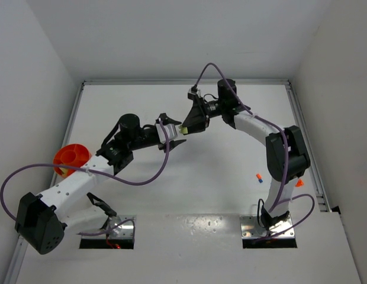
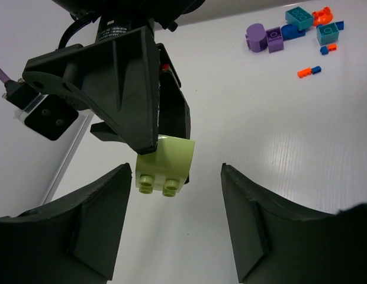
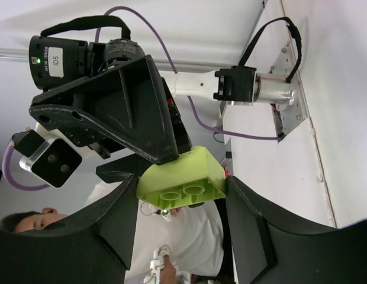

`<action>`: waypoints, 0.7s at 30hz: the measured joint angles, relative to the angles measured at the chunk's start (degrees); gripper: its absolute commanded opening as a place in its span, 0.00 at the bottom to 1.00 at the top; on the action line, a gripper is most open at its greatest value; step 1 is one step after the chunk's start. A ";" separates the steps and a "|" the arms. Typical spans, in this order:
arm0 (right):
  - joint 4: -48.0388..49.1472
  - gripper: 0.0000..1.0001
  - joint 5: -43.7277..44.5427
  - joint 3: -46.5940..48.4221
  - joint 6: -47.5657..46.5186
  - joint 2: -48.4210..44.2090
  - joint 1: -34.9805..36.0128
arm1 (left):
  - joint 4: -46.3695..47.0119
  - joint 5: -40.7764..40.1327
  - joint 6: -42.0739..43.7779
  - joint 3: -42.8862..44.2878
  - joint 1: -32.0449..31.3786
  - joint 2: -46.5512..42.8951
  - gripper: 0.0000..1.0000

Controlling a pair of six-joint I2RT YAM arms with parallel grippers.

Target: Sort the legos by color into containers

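One lime lego [image 2: 166,160] in right gripper [image 3: 180,190], left gripper [image 2: 176,173] wide around it

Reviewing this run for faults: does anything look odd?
Nothing spilled or damaged. Only the lime brick stands out: gripped in the right hand above the table, the open left hand flanking it, far from the orange bowl.

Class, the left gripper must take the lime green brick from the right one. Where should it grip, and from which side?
Grip the lime green brick by its two flat side walls, which the right gripper leaves bare. Come from the studded end, the left gripper straddling it: studs and slanted face probably offer poor purchase.
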 measured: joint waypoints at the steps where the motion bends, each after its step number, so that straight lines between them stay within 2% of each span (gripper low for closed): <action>1: 0.02 0.09 -0.07 0.00 0.02 0.00 0.17 | 0.02 -0.02 -0.04 0.00 0.00 0.07 0.64; 5: 0.22 0.09 -0.44 0.00 0.02 0.00 0.85 | 0.07 -0.11 -0.17 0.00 -0.04 0.20 0.59; 14: 0.22 0.11 -0.50 0.00 0.57 0.00 1.46 | 0.46 -0.85 0.13 0.00 -0.04 0.20 0.38; 16: 0.20 0.21 -0.48 0.00 0.87 0.00 1.44 | 0.42 -0.87 0.39 0.00 -0.04 0.20 0.34; 17: 0.20 0.35 -0.44 0.00 0.98 0.00 1.44 | 0.42 -0.87 0.46 0.00 -0.04 0.20 0.33; 20: 0.20 0.51 -0.07 0.00 1.09 0.00 1.16 | 0.20 -1.44 0.55 0.02 -0.11 0.17 0.28; 21: 0.20 0.60 0.22 0.00 1.05 0.00 0.92 | 0.00 -1.79 0.63 0.02 -0.15 0.11 0.28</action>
